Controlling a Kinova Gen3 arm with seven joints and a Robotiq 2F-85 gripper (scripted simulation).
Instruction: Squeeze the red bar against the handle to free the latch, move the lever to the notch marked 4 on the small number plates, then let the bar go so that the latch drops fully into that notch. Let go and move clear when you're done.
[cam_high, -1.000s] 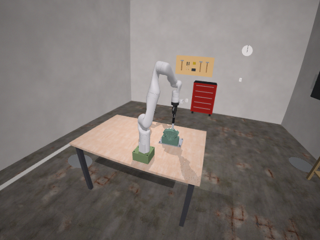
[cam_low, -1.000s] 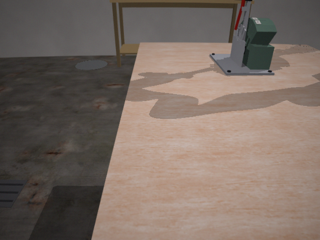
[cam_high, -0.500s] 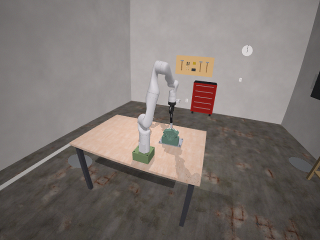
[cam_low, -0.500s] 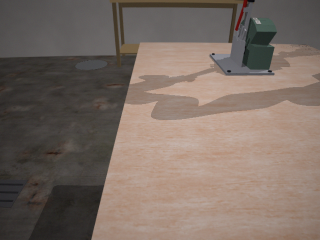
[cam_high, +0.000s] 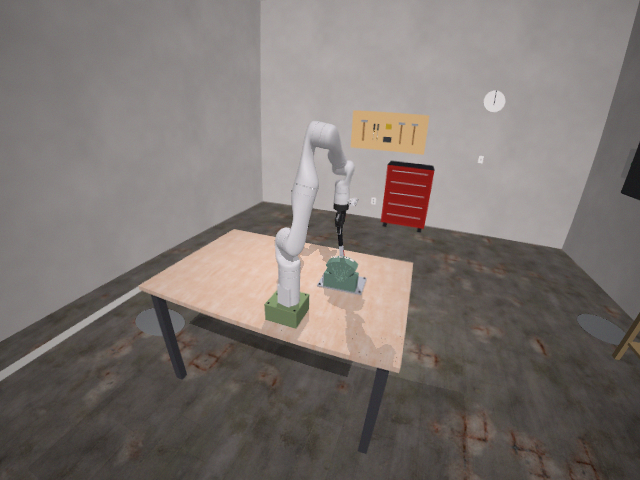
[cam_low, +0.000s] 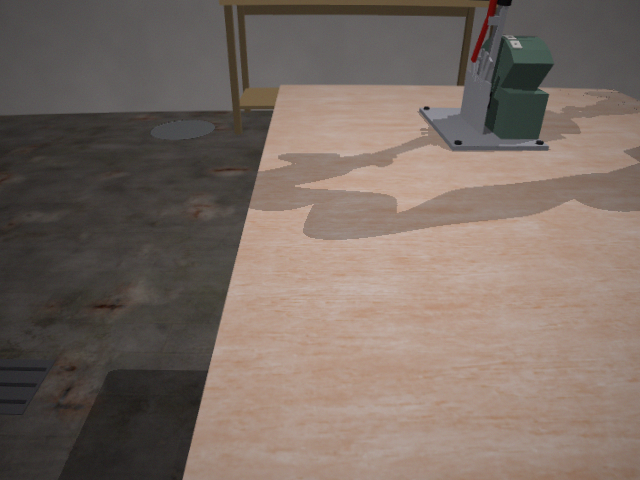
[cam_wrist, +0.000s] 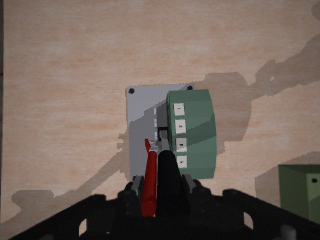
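The lever unit, a green notched block (cam_wrist: 192, 132) on a grey baseplate (cam_wrist: 145, 135), sits on the wooden table; it also shows in the top view (cam_high: 342, 273) and the exterior view (cam_low: 511, 87). Small white number plates (cam_wrist: 179, 134) run along the block's top; their digits are too small to read. My gripper (cam_wrist: 163, 186) is shut on the black handle (cam_wrist: 169, 180) and the red bar (cam_wrist: 149, 180), pressed side by side. The lever (cam_low: 490, 46) stands nearly upright, tilted a little, with its foot beside the third plate from the far end. The latch itself is too small to judge.
The arm's green base block (cam_high: 286, 310) stands on the table beside the lever unit and shows at the wrist view's right edge (cam_wrist: 300, 192). A wooden side table (cam_low: 351, 51) stands beyond the table's far edge. A red tool cabinet (cam_high: 408, 193) is by the back wall.
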